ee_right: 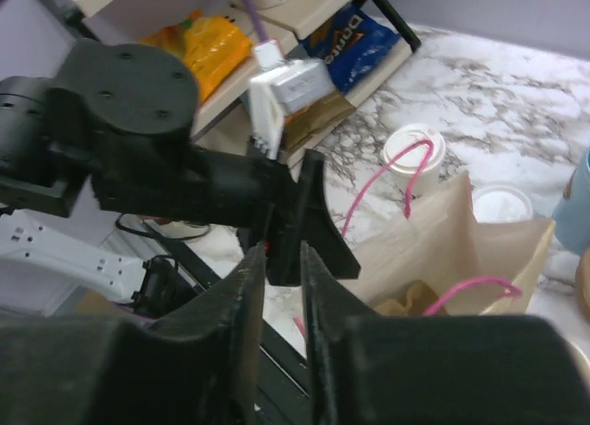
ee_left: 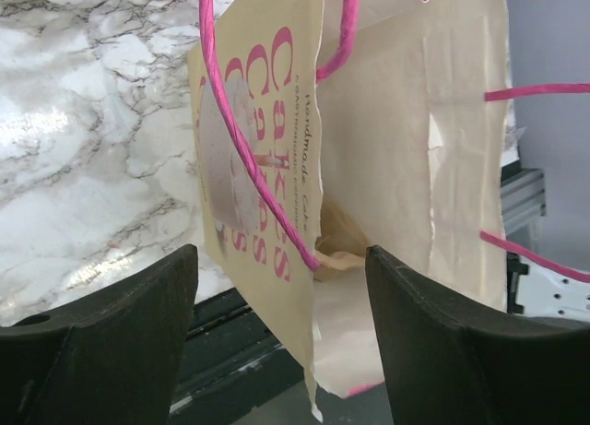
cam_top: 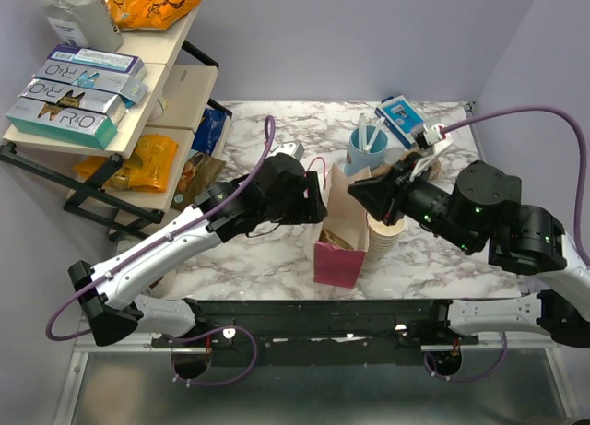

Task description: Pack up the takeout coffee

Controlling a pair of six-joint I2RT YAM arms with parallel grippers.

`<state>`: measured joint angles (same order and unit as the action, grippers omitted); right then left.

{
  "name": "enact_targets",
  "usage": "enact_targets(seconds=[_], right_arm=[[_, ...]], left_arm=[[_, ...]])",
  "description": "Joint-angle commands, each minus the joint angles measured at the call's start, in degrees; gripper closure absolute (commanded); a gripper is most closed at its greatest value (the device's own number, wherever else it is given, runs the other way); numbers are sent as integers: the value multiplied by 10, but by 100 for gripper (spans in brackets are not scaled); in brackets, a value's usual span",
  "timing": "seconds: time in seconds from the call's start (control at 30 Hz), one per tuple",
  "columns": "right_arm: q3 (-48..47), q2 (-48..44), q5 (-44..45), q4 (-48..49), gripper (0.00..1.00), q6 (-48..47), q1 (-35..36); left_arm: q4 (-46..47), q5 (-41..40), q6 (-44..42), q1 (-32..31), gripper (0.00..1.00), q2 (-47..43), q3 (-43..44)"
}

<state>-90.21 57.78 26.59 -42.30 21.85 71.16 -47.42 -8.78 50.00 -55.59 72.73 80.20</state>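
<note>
Paper bag [ee_left: 267,167] reads "Cakes" in pink — blue bag [ee_right: 355,33] reads "Doritos".

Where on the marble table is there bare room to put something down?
Bare marble lies along the far edge, between the shelf and the blue mug. A second patch lies at the near edge, right of the paper bag. Around the bag, mug and cup stack it is crowded.
</note>
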Motion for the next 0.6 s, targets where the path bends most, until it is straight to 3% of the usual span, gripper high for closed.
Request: enact_targets(seconds=[0.0, 0.07, 0.2, 0.37, 0.57], right_arm=[[-43, 69, -68, -43, 78, -23, 0], [-40, 94, -21, -51, 83, 5, -1], [-12, 106, -13, -57, 94, 57, -29], [16, 133, -76, -63, 96, 75, -59], [79, 139, -73, -65, 98, 115, -80]], left_arm=[[36, 35, -16, 12, 31, 0, -19], [43, 39, -14, 14, 39, 2, -29], [55, 51, -14, 18, 55, 4, -37], [59, 54, -13, 20, 73, 8, -42], [58, 47, -7, 21, 94, -5, -51]])
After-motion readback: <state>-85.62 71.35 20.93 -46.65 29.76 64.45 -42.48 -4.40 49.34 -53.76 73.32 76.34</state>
